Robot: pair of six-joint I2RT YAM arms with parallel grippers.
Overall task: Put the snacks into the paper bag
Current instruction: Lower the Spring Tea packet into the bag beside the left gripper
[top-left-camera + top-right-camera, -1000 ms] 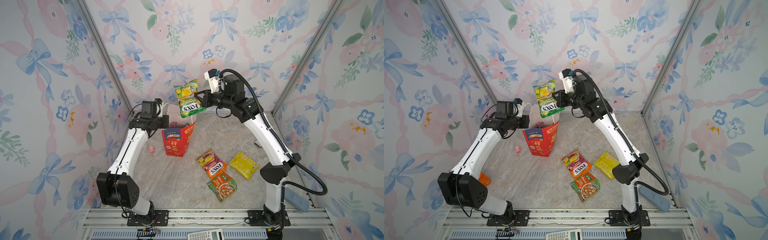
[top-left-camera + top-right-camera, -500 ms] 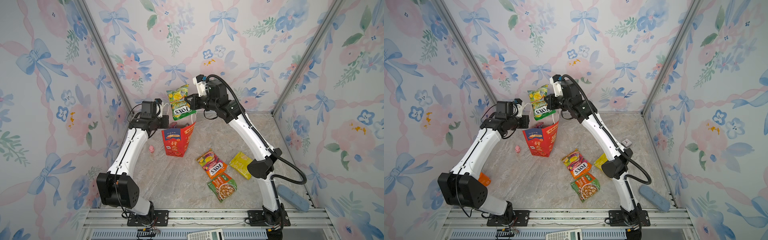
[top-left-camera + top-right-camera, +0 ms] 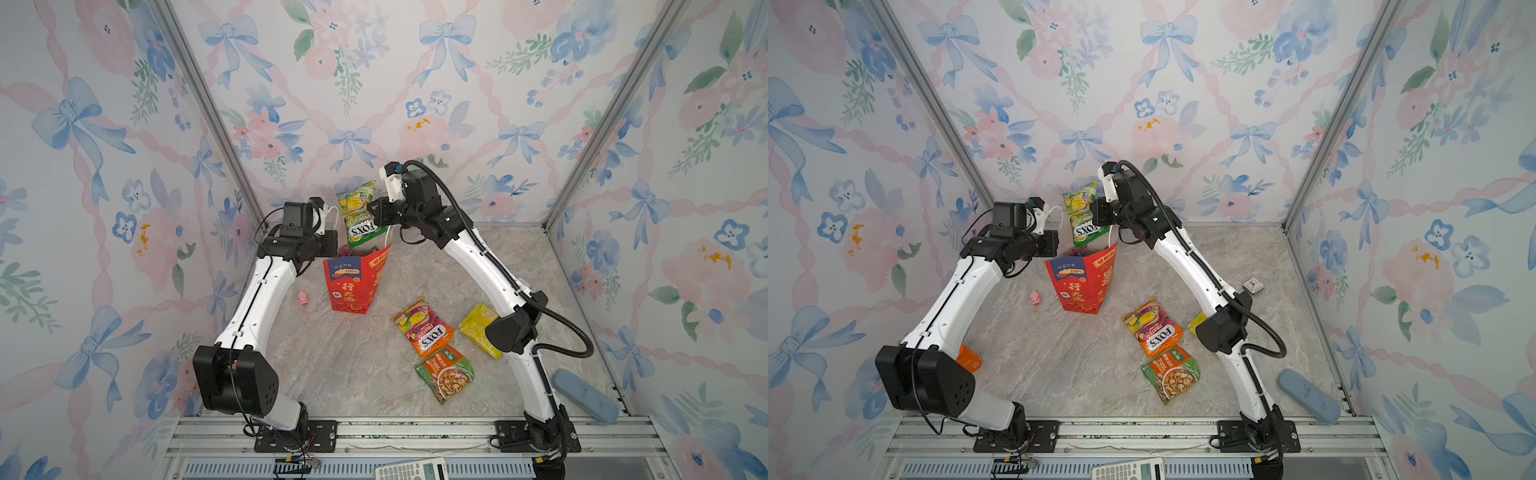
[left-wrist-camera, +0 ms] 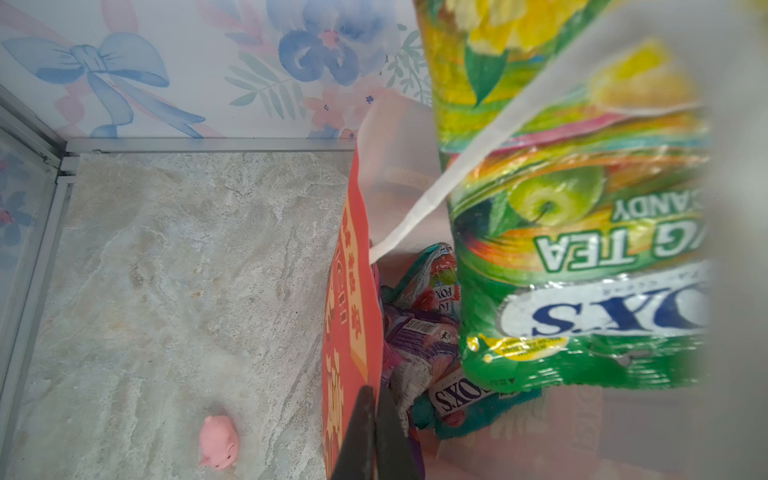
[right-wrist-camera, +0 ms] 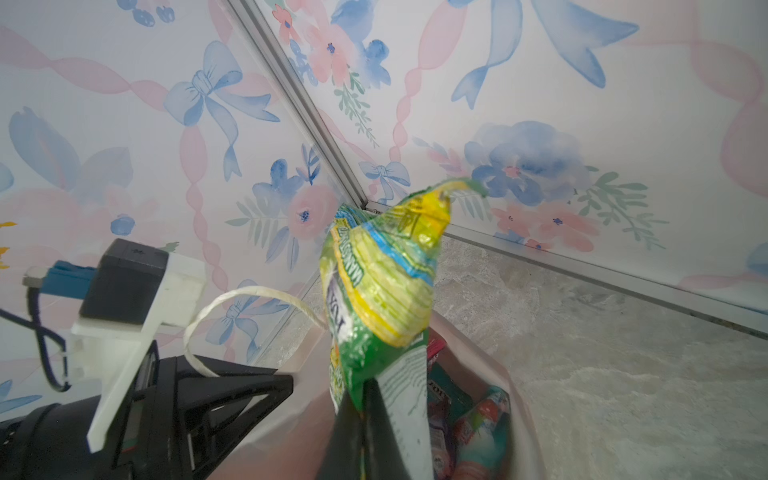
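The red paper bag (image 3: 353, 282) (image 3: 1079, 282) stands upright at the back middle. My left gripper (image 3: 331, 246) (image 4: 372, 415) is shut on the bag's left rim (image 4: 353, 332). My right gripper (image 3: 376, 214) (image 5: 365, 399) is shut on a green FOX'S packet (image 3: 359, 216) (image 3: 1084, 218) (image 4: 561, 249) (image 5: 382, 282), which hangs just above the bag's mouth. Teal (image 4: 432, 282) and purple (image 4: 419, 336) packets lie inside the bag. On the table to the right lie an orange FOX'S packet (image 3: 422, 328), a green-orange packet (image 3: 445, 372) and a yellow packet (image 3: 478, 328), partly behind the right arm.
A tiny pink toy (image 3: 303, 297) sits left of the bag. A blue oblong pad (image 3: 586, 395) lies at the front right wall. A small orange item (image 3: 967, 359) shows beside the left arm. A calculator (image 3: 409, 471) rests on the front rail. The bag's white cord handle (image 5: 232, 303) loops over the left gripper.
My right gripper has carried the green packet left and down, from right of the bag to over its mouth. The left arm and the bag have stayed put.
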